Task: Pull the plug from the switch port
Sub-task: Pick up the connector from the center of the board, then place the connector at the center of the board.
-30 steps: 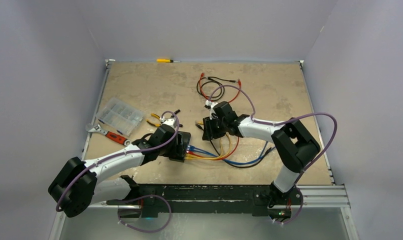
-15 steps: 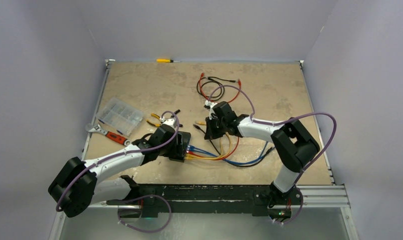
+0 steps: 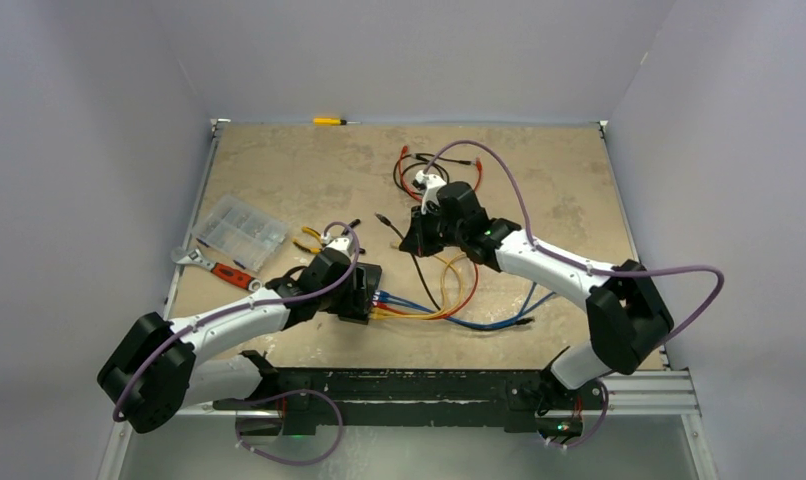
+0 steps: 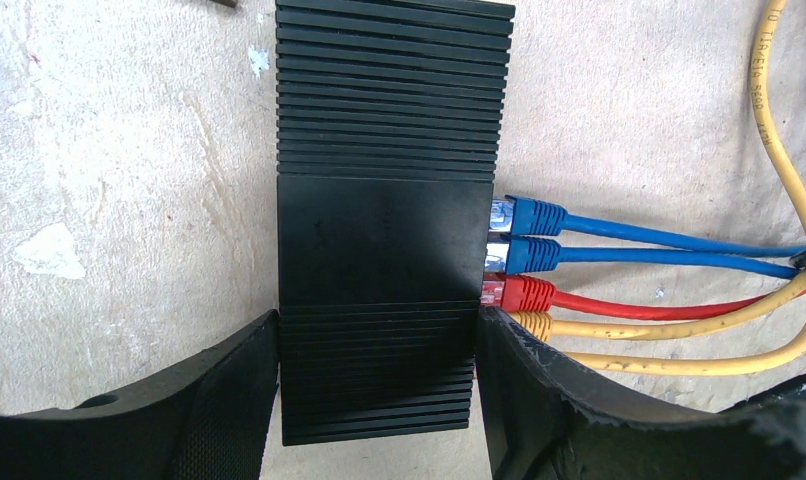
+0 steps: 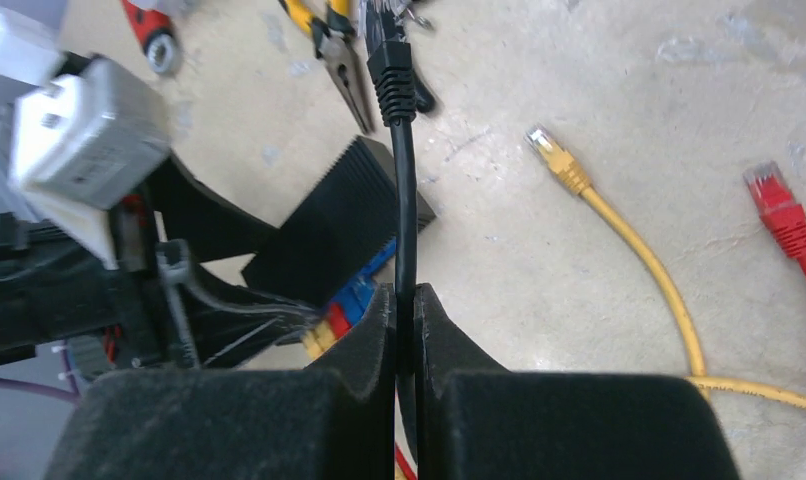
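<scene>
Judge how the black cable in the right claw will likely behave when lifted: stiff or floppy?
Probably stiff over short lengths: above the right claw the black cable stands nearly straight, its plug unsupported. Likely floppy over longer runs: the top view shows it trailing in a curve.

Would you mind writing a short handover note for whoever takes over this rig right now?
Left gripper: shut on the switch, one finger on each long side.
Right gripper: shut on the black cable, a little behind its black plug.
Done: the black plug is out of the switch and held clear of it.
Left: probably lay the black cable down and release. Two blue plugs, a red plug and two yellow plugs sit in the ports.
</scene>
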Controlling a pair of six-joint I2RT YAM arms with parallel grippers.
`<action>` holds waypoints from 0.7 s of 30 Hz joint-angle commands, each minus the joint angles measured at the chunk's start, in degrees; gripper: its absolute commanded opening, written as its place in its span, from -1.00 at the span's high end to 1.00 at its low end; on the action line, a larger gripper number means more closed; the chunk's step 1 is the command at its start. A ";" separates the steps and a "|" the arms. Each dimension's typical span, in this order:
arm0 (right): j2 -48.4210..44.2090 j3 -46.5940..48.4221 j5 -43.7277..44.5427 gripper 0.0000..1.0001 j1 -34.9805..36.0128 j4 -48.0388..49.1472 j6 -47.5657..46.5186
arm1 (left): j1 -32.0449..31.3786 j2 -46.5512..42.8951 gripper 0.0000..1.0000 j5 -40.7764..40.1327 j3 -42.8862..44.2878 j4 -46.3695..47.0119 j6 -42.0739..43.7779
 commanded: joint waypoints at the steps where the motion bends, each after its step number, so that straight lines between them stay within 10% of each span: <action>1: -4.15 3.28 -2.30 1.00 0.33 2.25 1.48 | -0.07 1.56 1.00 0.84 0.35 -0.88 0.74; 21: -16.07 8.37 -5.23 1.00 0.29 7.99 5.14 | -0.01 2.77 1.00 1.31 -0.20 0.37 0.41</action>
